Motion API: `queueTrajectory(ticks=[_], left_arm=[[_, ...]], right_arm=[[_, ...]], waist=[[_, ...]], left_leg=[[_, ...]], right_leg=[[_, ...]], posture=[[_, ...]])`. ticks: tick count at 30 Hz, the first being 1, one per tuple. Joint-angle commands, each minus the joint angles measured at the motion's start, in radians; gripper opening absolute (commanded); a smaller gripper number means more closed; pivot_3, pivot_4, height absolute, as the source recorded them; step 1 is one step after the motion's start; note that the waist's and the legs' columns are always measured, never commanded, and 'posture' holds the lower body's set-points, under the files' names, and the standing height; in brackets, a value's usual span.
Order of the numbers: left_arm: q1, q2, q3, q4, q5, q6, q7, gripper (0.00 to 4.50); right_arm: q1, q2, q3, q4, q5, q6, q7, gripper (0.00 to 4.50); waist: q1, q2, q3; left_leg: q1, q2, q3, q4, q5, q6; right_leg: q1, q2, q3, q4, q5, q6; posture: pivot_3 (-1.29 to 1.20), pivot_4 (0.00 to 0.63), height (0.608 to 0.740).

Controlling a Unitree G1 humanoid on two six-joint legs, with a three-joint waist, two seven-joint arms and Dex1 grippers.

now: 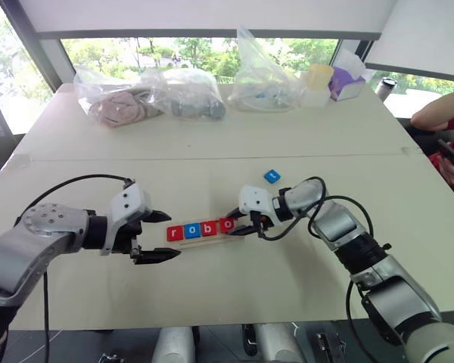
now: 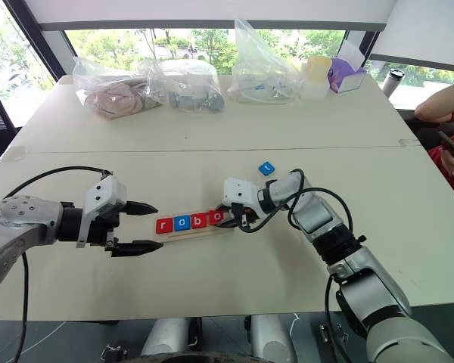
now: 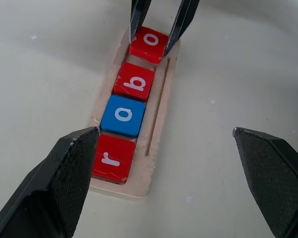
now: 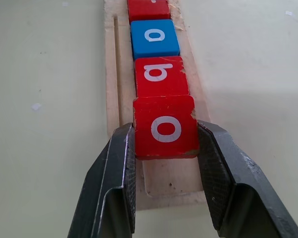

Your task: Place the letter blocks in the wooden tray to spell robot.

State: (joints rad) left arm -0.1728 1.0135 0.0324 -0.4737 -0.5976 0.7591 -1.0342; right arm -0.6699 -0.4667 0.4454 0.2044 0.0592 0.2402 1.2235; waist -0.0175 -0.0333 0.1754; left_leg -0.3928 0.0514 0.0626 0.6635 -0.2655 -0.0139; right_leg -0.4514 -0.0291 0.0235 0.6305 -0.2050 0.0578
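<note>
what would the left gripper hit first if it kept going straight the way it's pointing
Probably the r block at the near end of the tray. The open left gripper points along the row of blocks, with one finger already beside that block. Its height above the tray is unclear, so it might pass over.

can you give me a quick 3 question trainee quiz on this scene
1. True or false: the right gripper is shut on the red o block.
2. How many blocks sit in the tray?
3. Where is the loose blue block? A) on the table beyond the tray B) in the left gripper C) inside a bag

Key: 1 true; 2 four, reading r, o, b, o; 3 A. The left gripper is open and holds nothing.
</note>
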Motion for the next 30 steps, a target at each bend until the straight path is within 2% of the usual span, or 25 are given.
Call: queueTrajectory(ticks=[1, 7, 8, 13, 17, 20, 23, 26, 30], left_arm=[[-0.021, -0.004, 0.003, -0.005, 0.008, -0.011, 0.003, 4.50], [-0.029, -0.008, -0.007, 0.004, 0.015, -0.016, 0.003, 4.50], [-0.030, -0.009, -0.008, 0.006, 0.016, -0.017, 0.003, 4.50], [-0.035, -0.017, -0.013, 0.012, 0.024, -0.020, 0.003, 4.50], [-0.032, -0.024, -0.012, 0.004, 0.026, -0.018, 0.009, 4.50], [-0.050, -0.069, 0.038, -0.006, -0.026, -0.002, 0.038, 4.50], [-0.123, -0.166, 0.075, 0.034, -0.042, -0.013, 0.131, 4.50], [-0.171, -0.221, 0.055, 0.066, -0.023, -0.022, 0.163, 4.50], [-0.223, -0.290, 0.020, 0.102, -0.001, -0.039, 0.204, 4.50]], right_arm=[[-0.001, 0.016, -0.012, -0.018, 0.003, 0.002, -0.006, 1.14], [-0.003, 0.022, -0.020, -0.008, -0.007, -0.014, -0.019, 4.11], [-0.002, 0.018, -0.020, -0.013, -0.007, -0.014, -0.017, 4.46], [-0.003, 0.013, -0.043, -0.025, -0.007, -0.028, -0.042, 4.46], [-0.014, -0.011, -0.135, -0.051, 0.047, 0.024, -0.066, 4.46], [-0.009, -0.019, -0.293, -0.045, 0.096, 0.128, -0.205, 4.46], [0.003, 0.023, -0.419, 0.003, 0.100, 0.214, -0.419, 4.46], [0.031, 0.036, -0.429, 0.036, 0.064, 0.259, -0.514, 4.46], [0.036, 0.048, -0.404, 0.123, 0.029, 0.195, -0.560, 4.46]], waist=[[0.000, 0.000, 0.000], [0.000, 0.000, 0.000], [0.000, 0.000, 0.000], [0.000, 0.000, 0.000], [0.001, 0.000, 0.000], [0.005, 0.000, 0.000], [0.007, -0.001, 0.000], [0.000, -0.001, 0.000], [-0.007, 0.000, 0.000]], left_leg=[[0.000, 0.000, 0.000, 0.000, 0.000, 0.000], [0.000, 0.000, 0.000, 0.000, 0.000, 0.000], [0.000, 0.000, 0.000, 0.000, 0.000, 0.000], [0.000, 0.000, 0.000, 0.000, 0.000, 0.000], [0.000, 0.000, 0.000, 0.000, 0.000, 0.000], [0.000, 0.000, 0.000, 0.000, 0.000, 0.000], [0.000, -0.001, -0.001, 0.000, 0.000, 0.000], [0.001, -0.001, -0.001, 0.001, 0.000, 0.000], [0.002, -0.001, -0.002, -0.001, 0.000, 0.000]], right_leg=[[0.000, 0.000, 0.000, 0.000, 0.000, 0.000], [0.000, 0.000, 0.000, 0.000, 0.000, 0.000], [0.000, 0.000, 0.000, 0.000, 0.000, 0.000], [0.000, 0.000, 0.000, 0.000, 0.000, 0.000], [0.000, 0.000, 0.000, 0.000, 0.000, 0.000], [0.000, -0.001, 0.000, 0.000, 0.000, 0.000], [0.002, -0.001, 0.000, -0.001, 0.000, 0.000], [0.003, 0.000, 0.000, -0.001, 0.000, 0.000], [0.004, 0.001, 0.000, -0.001, 0.000, 0.000]], posture=[[0.00, 0.150, 0.739], [0.00, 0.150, 0.739], [0.00, 0.150, 0.739], [0.00, 0.150, 0.739], [0.00, 0.150, 0.739], [0.00, 0.150, 0.739], [0.00, 0.150, 0.739], [0.00, 0.150, 0.739], [0.00, 0.150, 0.739]])
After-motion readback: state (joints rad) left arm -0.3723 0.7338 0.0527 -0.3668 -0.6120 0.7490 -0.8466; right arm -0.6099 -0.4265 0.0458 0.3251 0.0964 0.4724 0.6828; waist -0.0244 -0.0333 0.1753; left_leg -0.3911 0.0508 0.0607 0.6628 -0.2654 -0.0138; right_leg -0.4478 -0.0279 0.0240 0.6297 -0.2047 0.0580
